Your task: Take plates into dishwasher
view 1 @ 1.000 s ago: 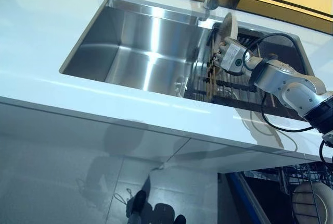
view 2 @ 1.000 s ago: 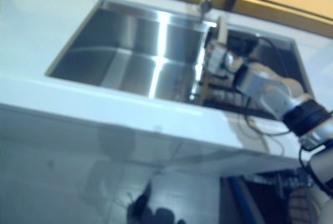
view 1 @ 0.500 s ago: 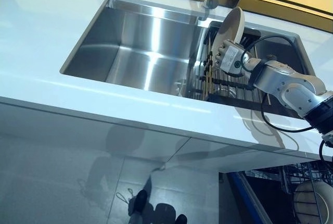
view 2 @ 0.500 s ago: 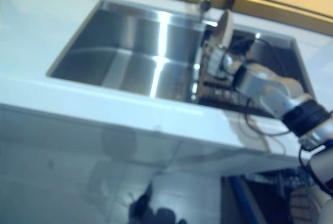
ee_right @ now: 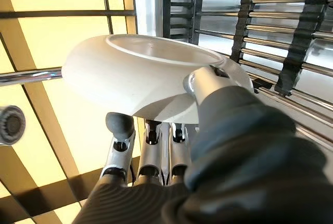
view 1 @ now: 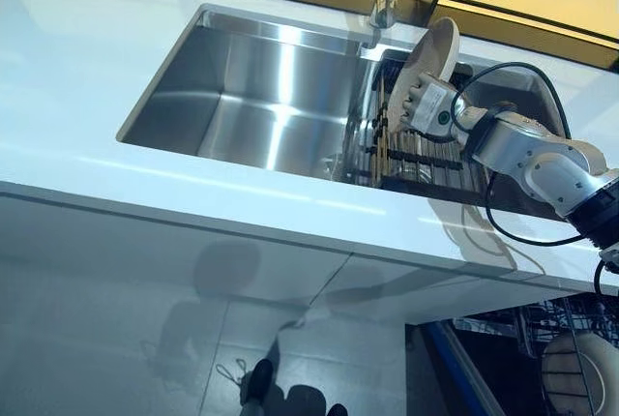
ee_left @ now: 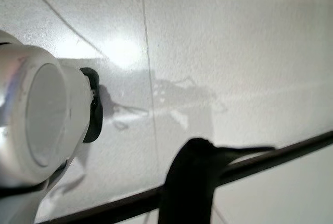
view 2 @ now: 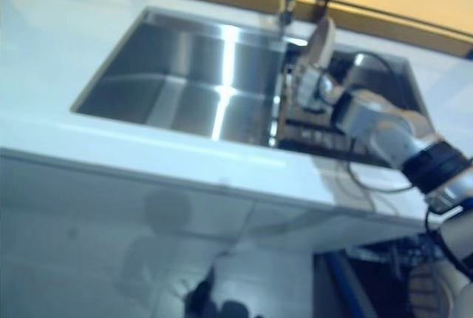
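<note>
White bench [view 1: 87, 77] w/ big steel sink [view 1: 261, 87]; left basin has room. Right hand [view 1: 423, 106] fingers [ee_right: 156, 156] pinch plate [view 1: 426, 63] above rack [view 1: 426, 160].

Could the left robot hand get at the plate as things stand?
Probably not. The left robot hand shows in neither eye view. The plate is held up by the right robot hand over the rack at the right end of the sink.
</note>
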